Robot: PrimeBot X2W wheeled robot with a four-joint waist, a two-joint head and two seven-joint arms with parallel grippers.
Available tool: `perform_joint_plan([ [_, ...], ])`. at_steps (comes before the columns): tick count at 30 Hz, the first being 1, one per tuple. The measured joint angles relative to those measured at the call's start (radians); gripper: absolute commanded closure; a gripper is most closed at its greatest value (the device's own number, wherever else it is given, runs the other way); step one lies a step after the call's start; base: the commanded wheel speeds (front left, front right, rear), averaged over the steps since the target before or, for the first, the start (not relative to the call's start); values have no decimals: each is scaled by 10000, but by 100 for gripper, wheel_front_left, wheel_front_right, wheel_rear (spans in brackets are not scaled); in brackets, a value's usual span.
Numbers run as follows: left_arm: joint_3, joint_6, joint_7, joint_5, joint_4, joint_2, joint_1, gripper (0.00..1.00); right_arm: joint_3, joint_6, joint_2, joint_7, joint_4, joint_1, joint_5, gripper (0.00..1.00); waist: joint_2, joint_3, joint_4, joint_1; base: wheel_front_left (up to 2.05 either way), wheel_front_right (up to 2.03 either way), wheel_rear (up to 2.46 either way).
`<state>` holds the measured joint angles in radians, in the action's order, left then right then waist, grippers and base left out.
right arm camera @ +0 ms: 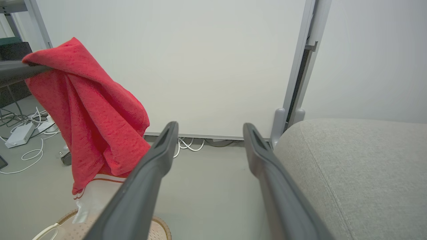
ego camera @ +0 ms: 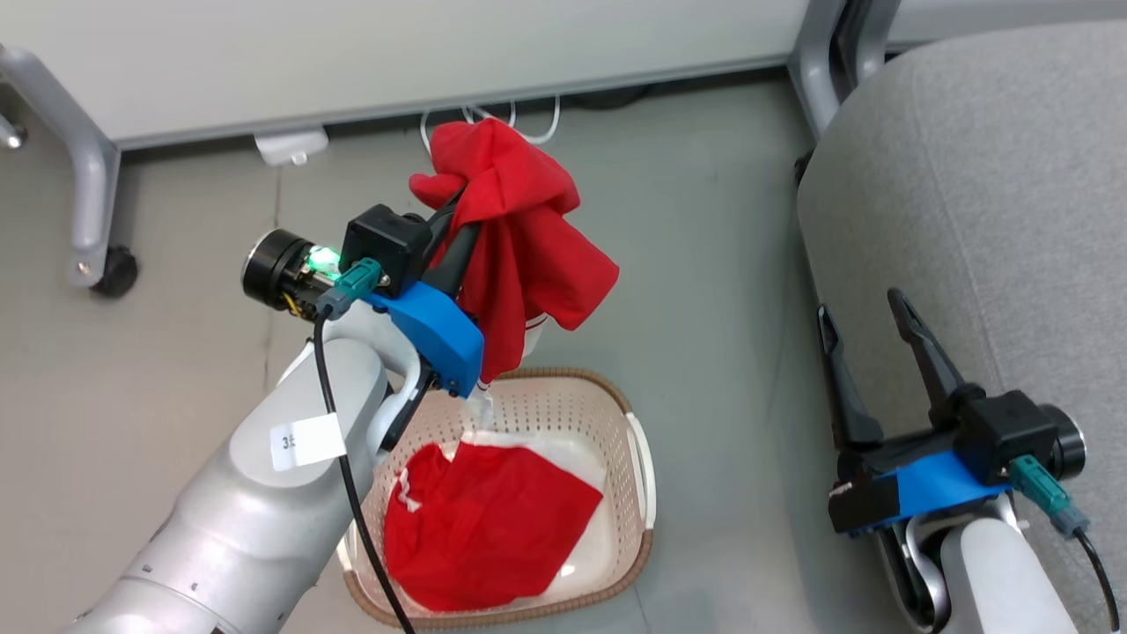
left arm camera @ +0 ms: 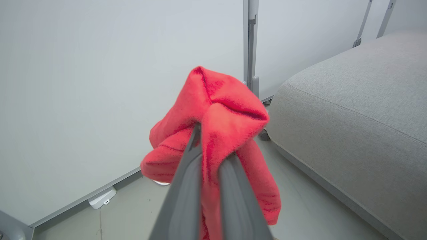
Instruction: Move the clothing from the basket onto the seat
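My left gripper (ego camera: 460,204) is shut on a bright red garment (ego camera: 519,238), which hangs bunched from its fingers above the cream basket (ego camera: 636,445); the same garment (left arm camera: 213,133) wraps my left gripper (left arm camera: 213,140) in the left wrist view. A second red garment (ego camera: 484,524) with white panels lies inside the basket. My right gripper (ego camera: 858,308) is open and empty over the left edge of the grey seat (ego camera: 995,202). In the right wrist view the hanging garment (right arm camera: 90,110) is at the left, the seat (right arm camera: 360,173) at the right, my right gripper (right arm camera: 208,128) between.
The basket stands on a grey floor (ego camera: 704,246) left of the seat. A pale wall panel (ego camera: 396,53) runs along the back, with white cables (ego camera: 528,119) at its base and a grey caster leg (ego camera: 92,202) at the left.
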<state>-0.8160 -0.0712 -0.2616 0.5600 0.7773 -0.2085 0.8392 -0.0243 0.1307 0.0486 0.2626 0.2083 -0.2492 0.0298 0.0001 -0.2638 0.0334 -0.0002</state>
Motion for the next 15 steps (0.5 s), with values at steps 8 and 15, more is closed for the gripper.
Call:
perform_joint_plan([
  [8, 92, -8, 0, -242, -683, -2, 1, 100, 67, 0, 0, 2, 84, 894, 159, 0, 0, 1301, -30, 0, 0, 0, 0],
  [15, -44, 40, 245, -230, -1308, -136, -219, 100, 107, 0, 2, 0, 58, 1401, 305, 0, 0, 1880, -141, 0, 0, 0, 0],
])
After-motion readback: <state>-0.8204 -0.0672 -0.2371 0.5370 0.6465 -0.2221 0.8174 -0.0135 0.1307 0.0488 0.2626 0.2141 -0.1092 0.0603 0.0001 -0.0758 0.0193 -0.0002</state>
